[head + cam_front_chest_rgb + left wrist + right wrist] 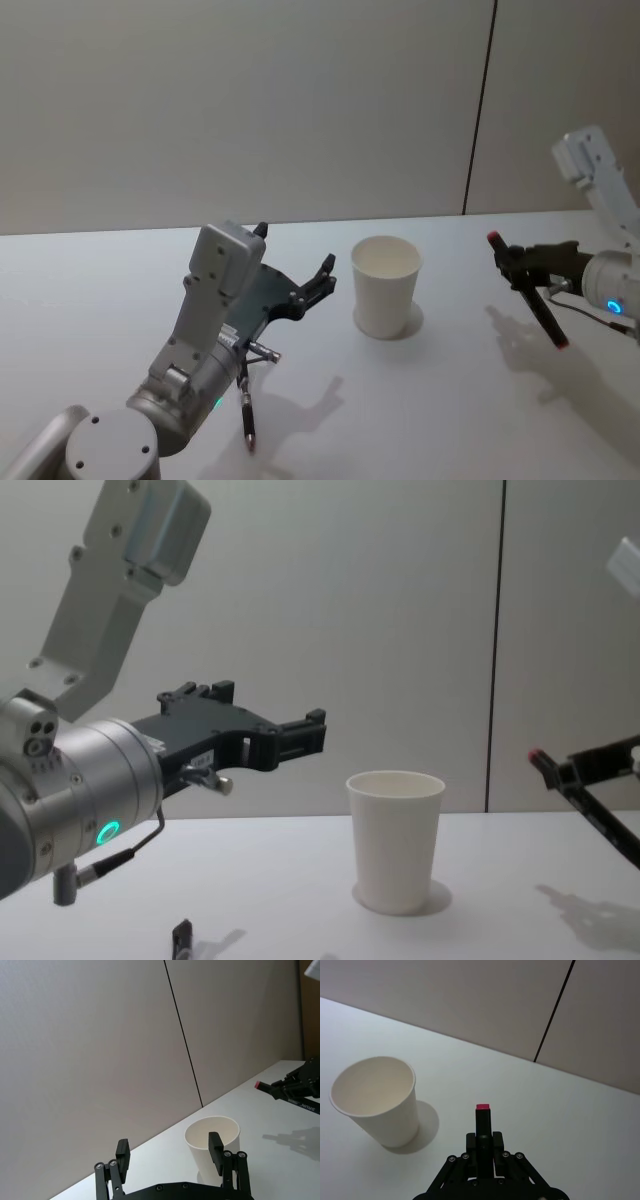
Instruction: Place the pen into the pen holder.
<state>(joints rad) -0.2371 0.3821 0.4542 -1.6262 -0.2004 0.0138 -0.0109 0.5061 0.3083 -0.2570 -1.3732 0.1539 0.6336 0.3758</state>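
While it hangs in the air at the right side of the head view, the right gripper has its two fingers pressed together on a pen. The pen is black with a red tip at each end. It is gripped near its upper end and sits tilted. The upper red tip points toward the middle of the scene, and the longer lower part slants down toward the robot. The pen is clear of the white table and casts a shadow on it.

A paper cup, plain white and tapered with a rolled rim, stands upright on the table near the middle of the scene, mouth open to the top. The pen lies wholly to the cup's right, apart from it. Seen from the chest view, the pen's upper tip is a little higher than the cup's rim.

The left gripper is held above the table to the cup's left, pointing toward it. Its fingers are spread apart and empty. In the left wrist view, the cup stands beyond them, partly behind one fingertip.

A plain pale wall with one dark upright seam rises behind the table.
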